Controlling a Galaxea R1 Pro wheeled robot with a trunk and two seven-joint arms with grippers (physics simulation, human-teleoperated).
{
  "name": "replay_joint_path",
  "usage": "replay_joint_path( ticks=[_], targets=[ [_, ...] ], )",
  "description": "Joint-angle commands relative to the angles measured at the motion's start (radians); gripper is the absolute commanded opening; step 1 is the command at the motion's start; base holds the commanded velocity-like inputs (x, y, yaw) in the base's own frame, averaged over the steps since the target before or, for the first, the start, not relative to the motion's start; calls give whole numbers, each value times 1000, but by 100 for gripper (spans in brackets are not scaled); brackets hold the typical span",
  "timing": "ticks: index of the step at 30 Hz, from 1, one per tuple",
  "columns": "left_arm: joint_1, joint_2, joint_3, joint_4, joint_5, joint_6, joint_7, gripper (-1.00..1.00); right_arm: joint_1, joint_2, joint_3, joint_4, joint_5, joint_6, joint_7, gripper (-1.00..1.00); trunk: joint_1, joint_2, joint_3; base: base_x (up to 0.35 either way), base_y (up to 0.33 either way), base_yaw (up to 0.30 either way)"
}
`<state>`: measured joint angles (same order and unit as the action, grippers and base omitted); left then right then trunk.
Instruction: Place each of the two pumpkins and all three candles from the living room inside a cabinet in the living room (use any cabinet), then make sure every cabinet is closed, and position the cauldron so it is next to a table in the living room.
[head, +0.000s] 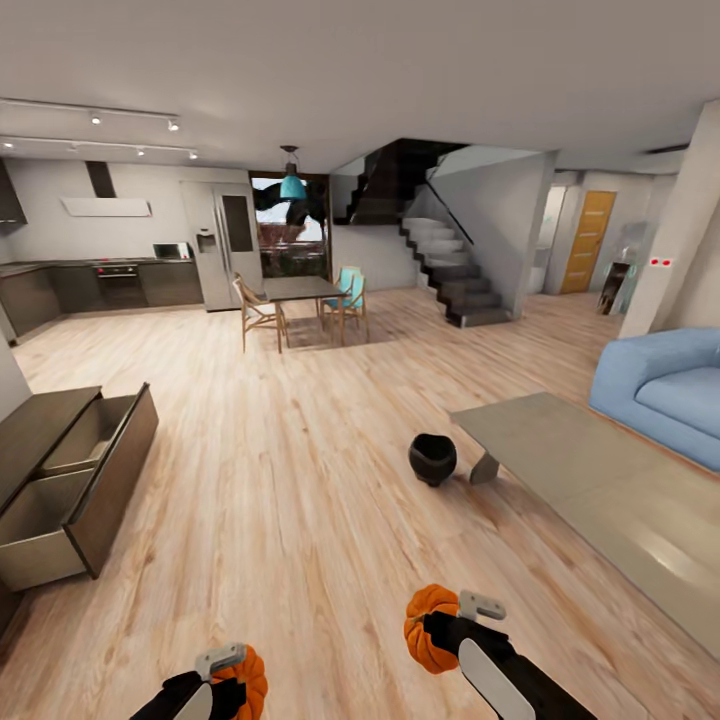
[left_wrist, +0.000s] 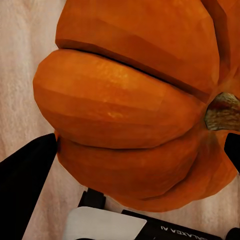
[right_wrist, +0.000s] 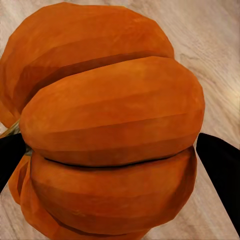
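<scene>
I carry two orange ribbed pumpkins above the wooden floor. My left gripper (head: 235, 678) is shut on one pumpkin (head: 250, 680) at the head view's bottom edge; up close this pumpkin (left_wrist: 130, 110) shows its dark stem. My right gripper (head: 437, 622) is shut on the other pumpkin (head: 430, 615), which sits between black fingers (right_wrist: 222, 165) in the right wrist view as a large pumpkin (right_wrist: 110, 130). The dark brown cabinet (head: 110, 470) stands at the left with two drawers pulled open, pale inside. A black cauldron (head: 432, 458) rests on the floor beside the corner of the grey coffee table (head: 590, 480). The candles are out of view.
A blue sofa (head: 665, 390) sits behind the coffee table at the right. Farther back are a dining table with chairs (head: 300, 300), a staircase (head: 455, 270) and the grey kitchen units (head: 100, 285). Open wooden floor (head: 290, 480) lies between me and the cabinet.
</scene>
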<state>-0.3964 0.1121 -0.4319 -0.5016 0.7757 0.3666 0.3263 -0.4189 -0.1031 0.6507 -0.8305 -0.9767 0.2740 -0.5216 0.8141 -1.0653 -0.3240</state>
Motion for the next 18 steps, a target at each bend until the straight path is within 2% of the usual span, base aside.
replay_joint_path(
  ticks=[1,13,18],
  targets=[
    [-1,1,-8,-3,9,2,10,-100,-1,-1,4,-2,-2,2,-7,-100,1,-1,-1,335,0,94],
    [-1,1,-8,-3,8,2,11,-100,-1,-2,4,-2,0,1,-7,-100,1,-1,-1,335,0,248],
    [-1,1,-7,-2,9,2,11,-100,-1,-3,4,-2,0,0,-7,-100,1,-1,-1,336,0,58]
  ],
)
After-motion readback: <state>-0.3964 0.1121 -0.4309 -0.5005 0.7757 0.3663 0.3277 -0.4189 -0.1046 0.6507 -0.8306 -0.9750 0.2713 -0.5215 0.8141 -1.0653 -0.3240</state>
